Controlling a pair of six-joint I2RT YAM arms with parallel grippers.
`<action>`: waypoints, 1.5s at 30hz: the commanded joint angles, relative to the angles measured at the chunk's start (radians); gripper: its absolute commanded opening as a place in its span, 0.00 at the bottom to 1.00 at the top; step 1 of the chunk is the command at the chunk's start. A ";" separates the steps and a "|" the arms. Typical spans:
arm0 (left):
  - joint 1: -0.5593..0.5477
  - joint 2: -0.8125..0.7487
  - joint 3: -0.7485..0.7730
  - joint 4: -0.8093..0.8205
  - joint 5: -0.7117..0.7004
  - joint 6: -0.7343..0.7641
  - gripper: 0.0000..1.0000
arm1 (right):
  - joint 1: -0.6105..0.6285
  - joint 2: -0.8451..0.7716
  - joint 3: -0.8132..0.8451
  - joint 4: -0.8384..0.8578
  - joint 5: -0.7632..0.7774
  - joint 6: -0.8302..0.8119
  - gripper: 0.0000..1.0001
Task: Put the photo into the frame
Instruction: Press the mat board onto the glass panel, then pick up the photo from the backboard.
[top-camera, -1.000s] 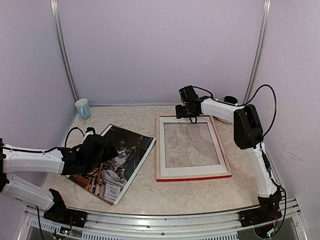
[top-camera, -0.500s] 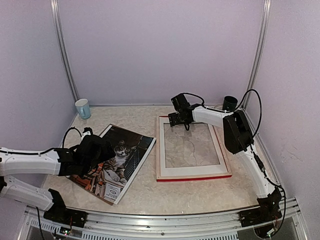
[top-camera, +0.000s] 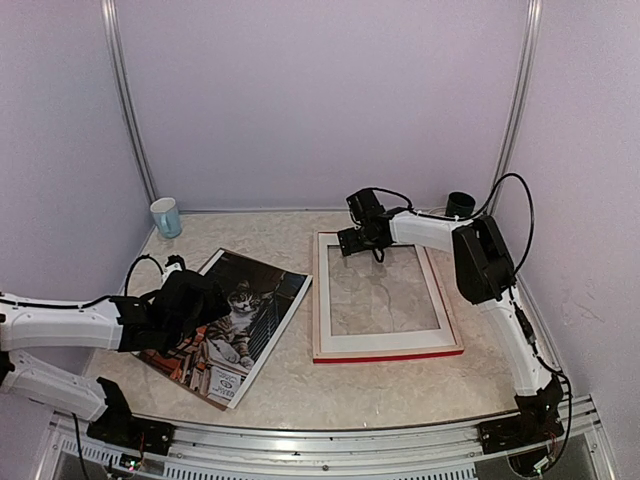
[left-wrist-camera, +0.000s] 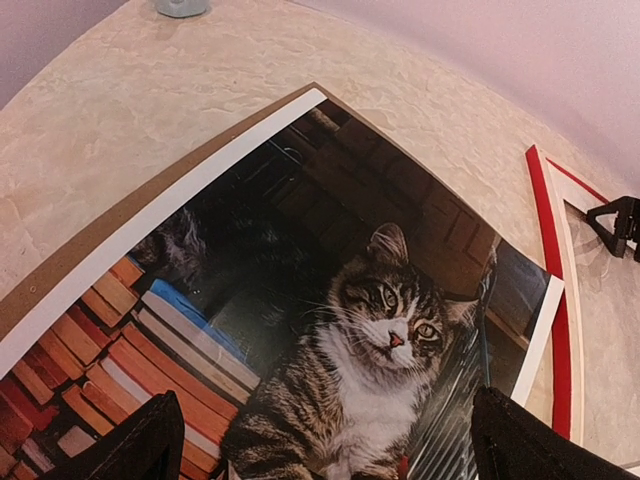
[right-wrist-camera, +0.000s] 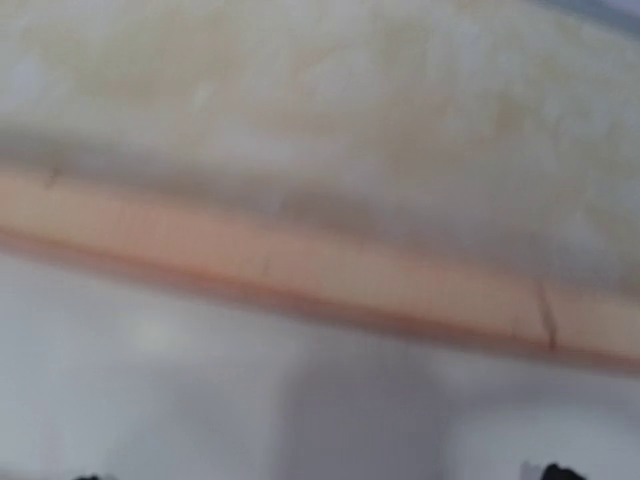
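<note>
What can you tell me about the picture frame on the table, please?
The frame is a rectangle of thin rails, pale wood facing up with red edges along its near side. It lies flat on the table, right of the photo and touching its corner; the table shows through its opening. The right gripper hovers open at its far rail; contact is unclear.

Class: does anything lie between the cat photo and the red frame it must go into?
Nothing visible: the photo's corner touches the frame. Only the right gripper hangs over the frame's far-left corner.
</note>
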 joint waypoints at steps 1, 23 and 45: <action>0.020 -0.023 -0.013 -0.007 -0.007 -0.002 0.99 | 0.035 -0.202 -0.115 -0.027 -0.127 0.041 0.96; 0.081 -0.135 -0.170 0.099 0.046 0.008 0.99 | 0.346 -0.688 -0.833 0.257 -0.505 0.473 0.91; -0.324 -0.100 -0.083 -0.112 0.011 -0.025 0.99 | 0.456 -0.758 -0.977 0.352 -0.465 0.638 0.94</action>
